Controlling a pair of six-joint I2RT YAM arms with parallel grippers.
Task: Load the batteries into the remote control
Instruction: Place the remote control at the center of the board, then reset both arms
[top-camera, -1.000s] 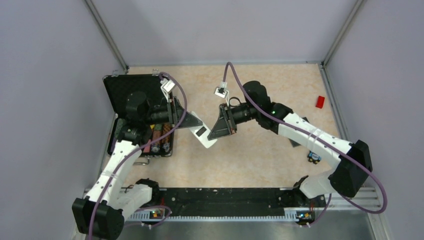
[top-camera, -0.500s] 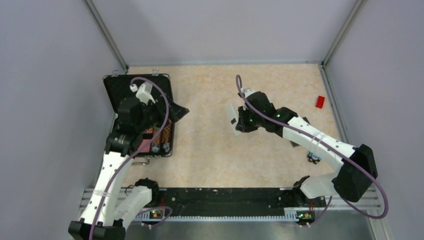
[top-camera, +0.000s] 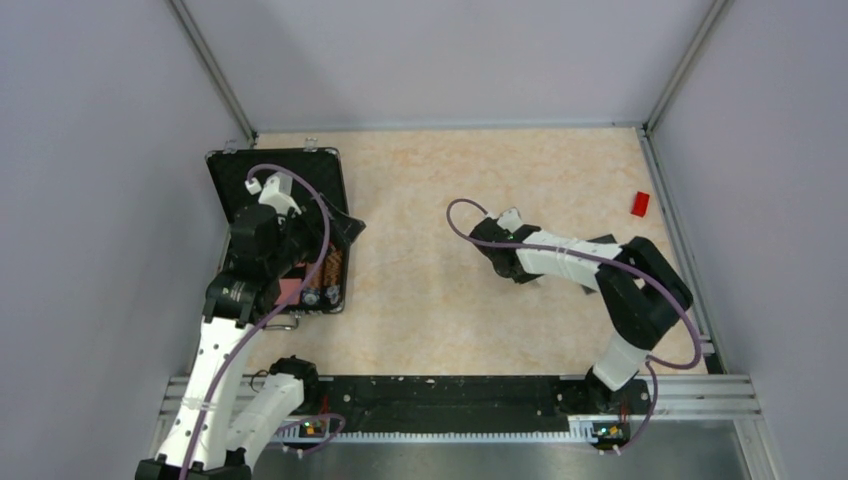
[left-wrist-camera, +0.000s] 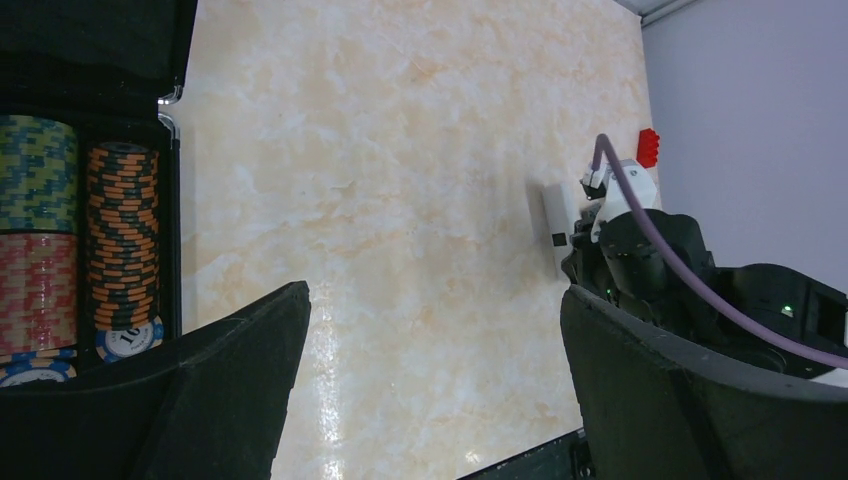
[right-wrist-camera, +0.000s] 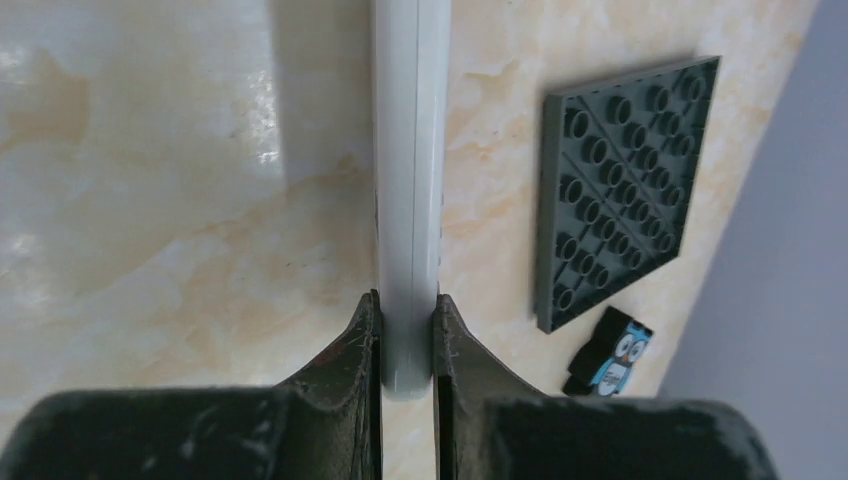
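Right fingers (right-wrist-camera: 352, 350) pinch the white remote control (right-wrist-camera: 408, 180) edge-on – left fingers (left-wrist-camera: 240, 390) stand wide apart

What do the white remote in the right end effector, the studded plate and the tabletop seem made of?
The remote control: smooth white plastic, satin sheen along its edge. The studded plate: dark grey moulded plastic, likely; rows of round studs. The table: glossy, marble-patterned, perhaps laminate; it mirrors light.
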